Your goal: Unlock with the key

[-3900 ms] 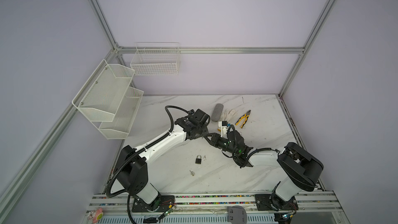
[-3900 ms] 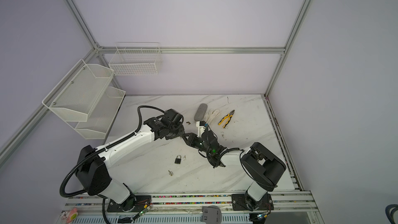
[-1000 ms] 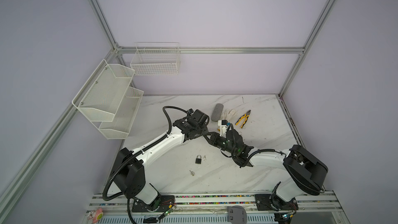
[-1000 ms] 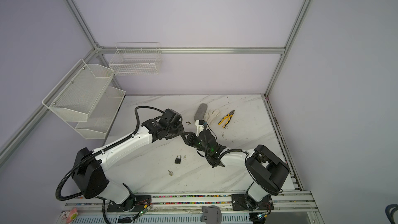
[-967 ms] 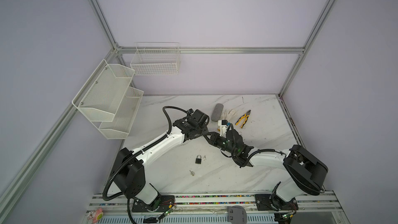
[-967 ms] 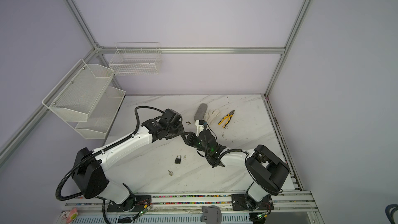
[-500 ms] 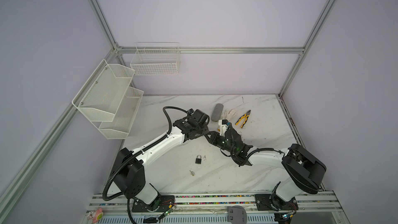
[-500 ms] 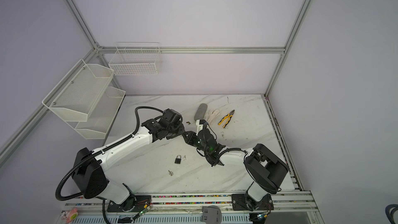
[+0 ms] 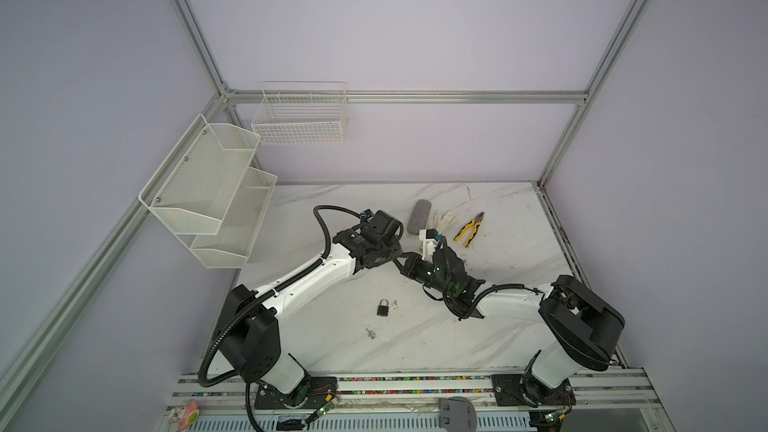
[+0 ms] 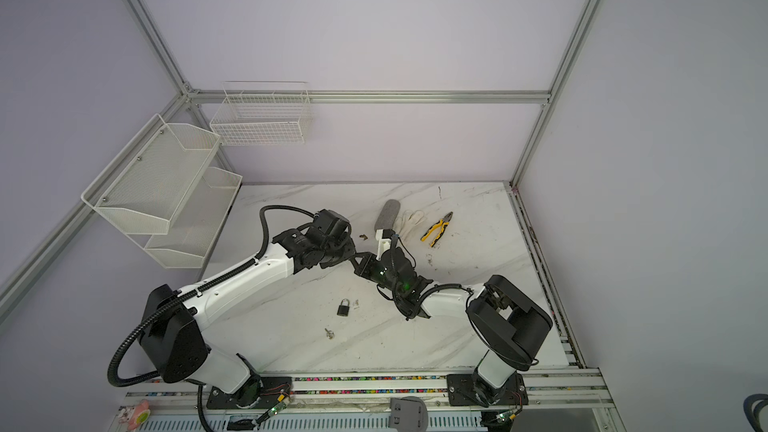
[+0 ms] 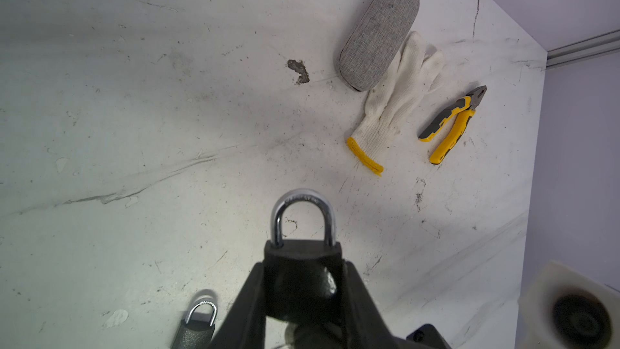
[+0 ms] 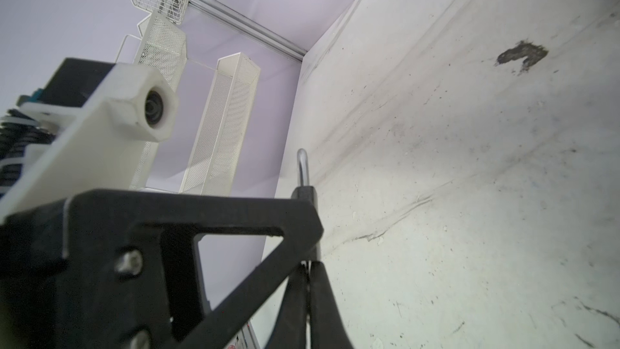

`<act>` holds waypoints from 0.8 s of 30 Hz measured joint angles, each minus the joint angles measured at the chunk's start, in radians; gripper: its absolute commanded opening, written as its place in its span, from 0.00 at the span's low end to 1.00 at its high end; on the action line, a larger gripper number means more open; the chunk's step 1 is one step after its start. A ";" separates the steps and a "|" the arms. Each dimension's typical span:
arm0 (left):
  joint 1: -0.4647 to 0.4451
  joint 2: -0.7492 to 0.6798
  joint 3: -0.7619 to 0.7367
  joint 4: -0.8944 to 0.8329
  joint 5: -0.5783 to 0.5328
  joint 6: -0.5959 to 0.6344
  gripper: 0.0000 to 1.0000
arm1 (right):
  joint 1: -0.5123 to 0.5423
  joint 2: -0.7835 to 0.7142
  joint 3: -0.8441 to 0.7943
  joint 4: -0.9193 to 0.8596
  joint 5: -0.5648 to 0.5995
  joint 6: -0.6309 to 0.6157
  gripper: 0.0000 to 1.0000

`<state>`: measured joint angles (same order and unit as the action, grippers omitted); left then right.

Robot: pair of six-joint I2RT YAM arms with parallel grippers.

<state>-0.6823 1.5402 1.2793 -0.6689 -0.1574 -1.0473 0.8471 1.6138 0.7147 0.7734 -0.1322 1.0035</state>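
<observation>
1. Padlock (image 11: 302,255) is held in the air over the middle of the table (image 9: 415,347). It has a black body, and both legs of the silver shackle sit in the body, so it reads as locked.
2. Left gripper (image 11: 303,283): jaws pinch the padlock body from both sides, shackle pointing away from the wrist.
3. Right gripper (image 12: 308,265): tip is right at the body end opposite the shackle, jaws pressed together. Cannot tell if a key is between them, as nothing of it shows clearly.
4. Step, my read: key being brought to or seated in the keyhole, turn not yet done. The next move calls for the blade to be lined up with the slot, a straight push in, then a wrist twist. The left grip has to resist that torque or the body will spin.
5. Left wrist view gives the lock face-on. It also shows a second padlock (image 11: 198,322) lying flat on the table, toward the front edge.
6. Right wrist view gives the lock edge-on and shows where the closed fingertips meet it, which the left wrist view hides.
7. Both top views show the arms meeting mid-table, but the contact is too small to read. A top view adds a small metal piece (image 9: 370,333) near the second padlock, possibly a spare key.
8. Grey case (image 11: 379,31), white glove (image 11: 392,109) and pliers (image 11: 451,125) lie near the far edge, well apart from the grippers.
</observation>
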 measured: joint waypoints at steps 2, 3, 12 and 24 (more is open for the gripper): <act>0.001 -0.001 -0.001 0.005 0.002 -0.010 0.00 | 0.000 0.000 0.000 0.003 -0.006 0.007 0.00; 0.002 -0.002 -0.002 0.008 0.003 -0.014 0.00 | -0.002 0.000 0.000 0.006 -0.010 0.010 0.00; 0.009 -0.061 -0.063 0.067 0.014 -0.059 0.00 | -0.005 0.000 -0.001 0.037 -0.050 0.051 0.00; 0.014 -0.155 -0.144 0.153 0.028 -0.128 0.00 | -0.017 0.000 -0.023 0.143 -0.115 0.163 0.00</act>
<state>-0.6678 1.3849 1.1351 -0.5163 -0.1295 -1.1751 0.8299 1.6138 0.6918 0.9169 -0.2474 1.1664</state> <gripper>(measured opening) 0.303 0.053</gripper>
